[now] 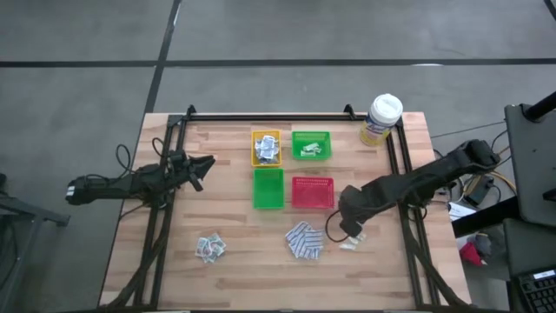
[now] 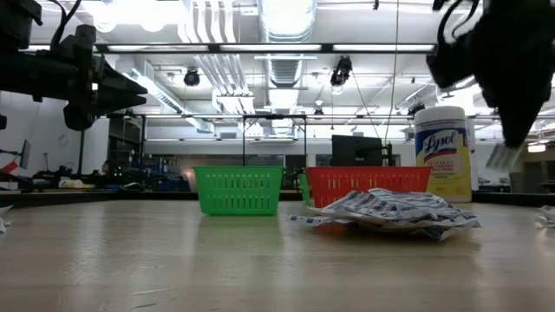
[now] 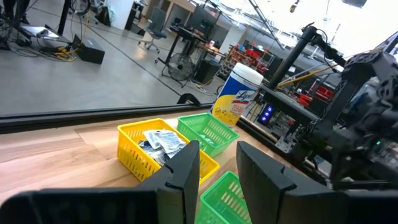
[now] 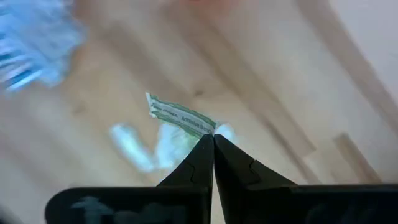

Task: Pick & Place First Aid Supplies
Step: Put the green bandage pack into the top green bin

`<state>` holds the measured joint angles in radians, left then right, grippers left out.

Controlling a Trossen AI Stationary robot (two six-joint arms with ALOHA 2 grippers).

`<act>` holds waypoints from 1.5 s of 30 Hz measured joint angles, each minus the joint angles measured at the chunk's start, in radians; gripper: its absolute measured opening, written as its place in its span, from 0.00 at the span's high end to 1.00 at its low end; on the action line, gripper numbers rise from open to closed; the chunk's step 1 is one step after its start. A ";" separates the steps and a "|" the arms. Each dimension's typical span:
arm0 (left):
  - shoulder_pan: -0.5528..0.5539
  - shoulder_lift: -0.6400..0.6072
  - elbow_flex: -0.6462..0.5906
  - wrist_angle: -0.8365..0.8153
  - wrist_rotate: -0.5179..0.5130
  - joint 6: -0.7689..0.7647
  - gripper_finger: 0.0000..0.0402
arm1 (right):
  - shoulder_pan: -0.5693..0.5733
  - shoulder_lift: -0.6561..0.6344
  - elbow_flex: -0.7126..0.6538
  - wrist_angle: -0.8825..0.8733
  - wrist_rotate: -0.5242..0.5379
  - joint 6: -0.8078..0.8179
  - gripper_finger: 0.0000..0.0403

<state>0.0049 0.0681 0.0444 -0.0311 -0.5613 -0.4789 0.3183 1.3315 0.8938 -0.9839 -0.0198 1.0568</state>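
My right gripper [image 4: 213, 138] is shut on a pale green strip [image 4: 179, 114] and hangs above the table near its right edge [image 1: 352, 228], beside the pile of blue-and-white pads [image 1: 304, 241]. More green strips [image 4: 149, 146] lie on the wood below it. A small heap of white-grey sachets [image 1: 209, 248] lies at the near left. My left gripper [image 3: 217, 168] waits open and level at the table's left [image 1: 204, 165], holding nothing. My right gripper pinches one end of the pale green strip [image 4: 206, 128] between its two fingertips, coming from above and pointing down. The strip sticks out sideways from the tips, lifted clear of the table and of the strips below.
Four small trays stand mid-table: yellow [image 1: 266, 148] with sachets, far green [image 1: 311, 144] with strips, near green [image 1: 268, 188] and red [image 1: 313, 192]. A yellow canister [image 1: 380, 119] stands at the far right corner. Bare wood lies along the near edge.
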 joint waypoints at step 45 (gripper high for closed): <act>0.000 0.000 0.000 0.001 0.000 0.000 0.73 | -0.642 0.233 0.315 0.271 0.343 -0.081 0.98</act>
<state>0.0051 0.0683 0.0444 -0.0303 -0.5617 -0.4789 -0.3233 1.5647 1.2086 -0.7129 0.3229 0.9754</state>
